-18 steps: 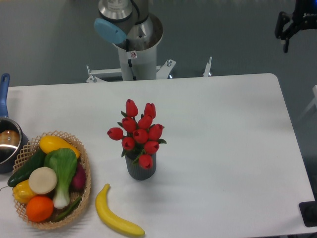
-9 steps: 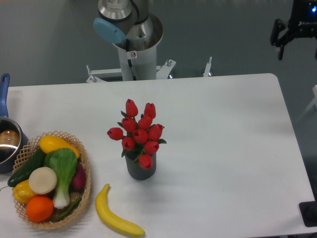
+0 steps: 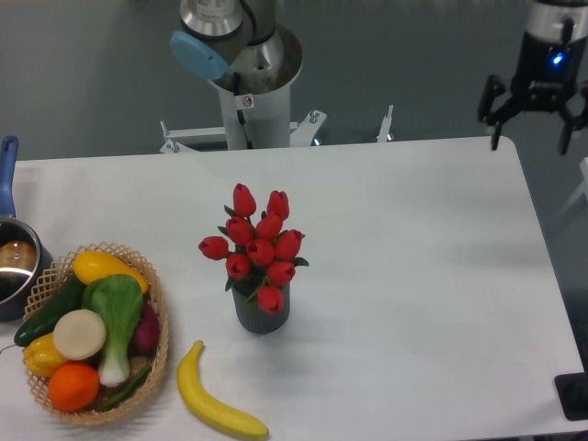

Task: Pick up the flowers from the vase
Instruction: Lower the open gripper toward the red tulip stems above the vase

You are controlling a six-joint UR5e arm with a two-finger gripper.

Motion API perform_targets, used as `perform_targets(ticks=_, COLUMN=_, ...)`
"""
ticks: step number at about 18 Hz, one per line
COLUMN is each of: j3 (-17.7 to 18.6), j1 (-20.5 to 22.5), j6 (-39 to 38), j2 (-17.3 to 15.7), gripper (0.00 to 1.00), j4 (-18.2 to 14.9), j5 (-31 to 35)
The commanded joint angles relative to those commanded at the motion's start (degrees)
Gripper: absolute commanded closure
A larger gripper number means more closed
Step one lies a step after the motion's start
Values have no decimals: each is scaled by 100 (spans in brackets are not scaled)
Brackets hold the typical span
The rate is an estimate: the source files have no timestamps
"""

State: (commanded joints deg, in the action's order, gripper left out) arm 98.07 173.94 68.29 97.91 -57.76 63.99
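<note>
You are looking at the flowers (image 3: 258,246), a tight bunch of red tulip buds with small green leaves, standing upright and filling the mouth of the vase (image 3: 262,310). The vase, a small dark grey ribbed cylinder, is sitting upright near the middle of the white table, slightly toward its near-left side.

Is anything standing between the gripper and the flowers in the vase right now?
Nothing visible does. The open gripper hangs over the table's far right corner; only bare white table lies between it and the flowers in the vase.
</note>
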Motion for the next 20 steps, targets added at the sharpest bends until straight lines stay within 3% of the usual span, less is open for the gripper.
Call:
perform_targets(ticks=3, j3=405, j1=-132, j6=9, j2=-79, gripper=0, j4=432, j5=-36)
perform_targets(ticks=9, j3=476, j1=-825, j6=18, j2=-80, gripper=0, j4=433, j5=-809)
perform_targets(ticks=14, j3=783, j1=-1511, j6=298, j2=-27, gripper=0, j4=450, j5=-950)
perform_targets(ticks=20, j3=1363, j1=-1538, j6=1063, j2=-237, gripper=0, j4=389, j5=-1310)
